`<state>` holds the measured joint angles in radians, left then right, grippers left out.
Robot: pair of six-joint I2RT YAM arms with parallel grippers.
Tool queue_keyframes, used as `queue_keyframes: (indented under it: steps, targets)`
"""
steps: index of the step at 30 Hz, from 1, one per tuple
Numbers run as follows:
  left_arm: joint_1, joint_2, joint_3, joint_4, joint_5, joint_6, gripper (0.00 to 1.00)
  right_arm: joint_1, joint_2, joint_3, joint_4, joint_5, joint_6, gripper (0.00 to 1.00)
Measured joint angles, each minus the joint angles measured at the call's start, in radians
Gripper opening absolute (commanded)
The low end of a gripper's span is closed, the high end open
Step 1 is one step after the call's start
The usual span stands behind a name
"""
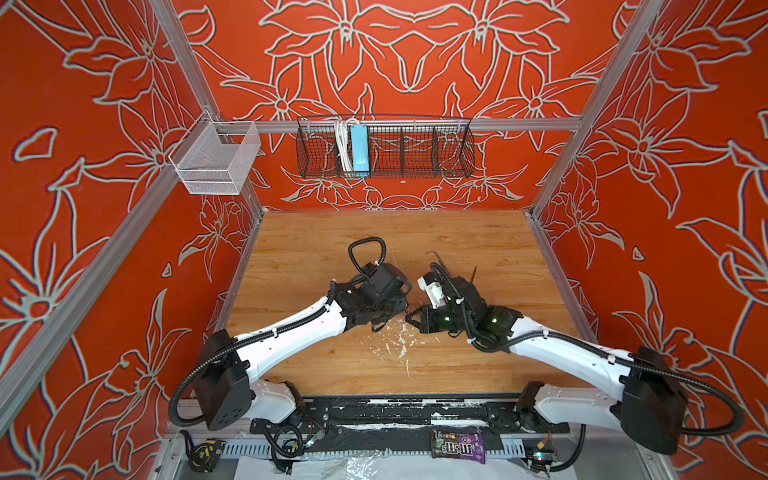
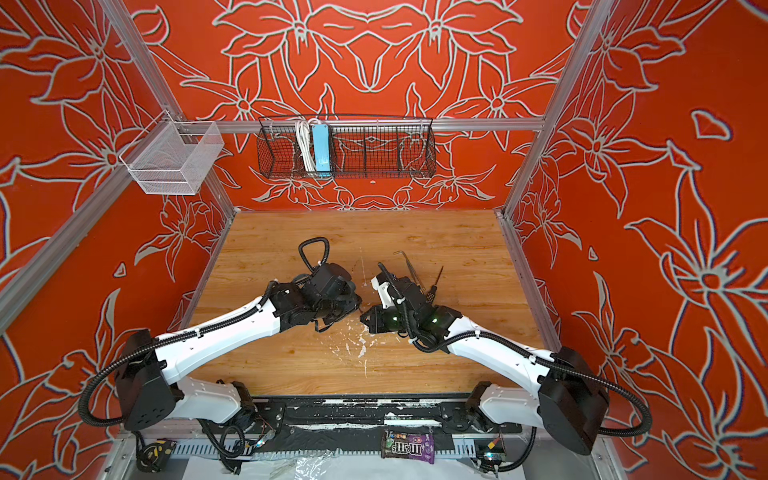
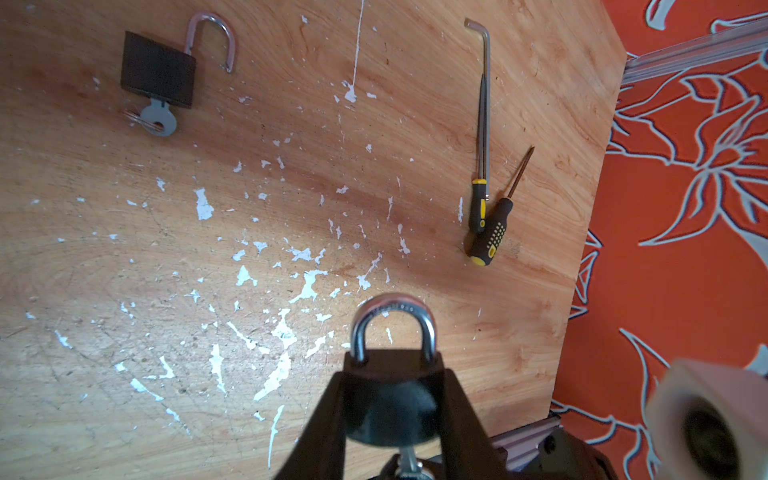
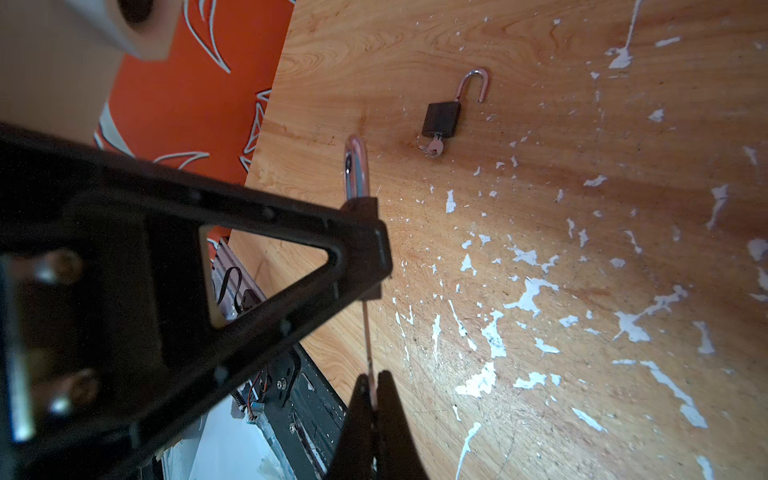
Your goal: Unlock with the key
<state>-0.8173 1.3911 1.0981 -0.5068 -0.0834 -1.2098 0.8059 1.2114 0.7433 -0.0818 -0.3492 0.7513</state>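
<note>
Padlock (image 3: 390, 399) gripped by left pincer (image 3: 390, 374), right pincer (image 4: 372, 380) apparently pinching its key (image 4: 366, 332), over chipped tabletop (image 3: 208, 249) (orange walls (image 1: 395, 62)).

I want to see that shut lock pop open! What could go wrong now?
1. The right hand pinches only the end of the thin key, so it might slip off when it twists.
2. The left hand grips the lock just by its sides. The lock could turn along with the key, leaving its shackle shut.
</note>
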Motion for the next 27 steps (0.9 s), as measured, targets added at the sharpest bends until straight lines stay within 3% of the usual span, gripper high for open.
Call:
queue_keyframes:
  steps: [13,27]
  targets:
    - [0.005,0.002,-0.002,0.01,0.034,-0.046,0.0,0.015,0.008,0.01,-0.009,0.032,0.01,0.0]
    - [0.005,0.003,-0.018,0.012,-0.02,-0.094,0.0,0.004,0.061,0.028,0.022,0.008,0.024,0.0]
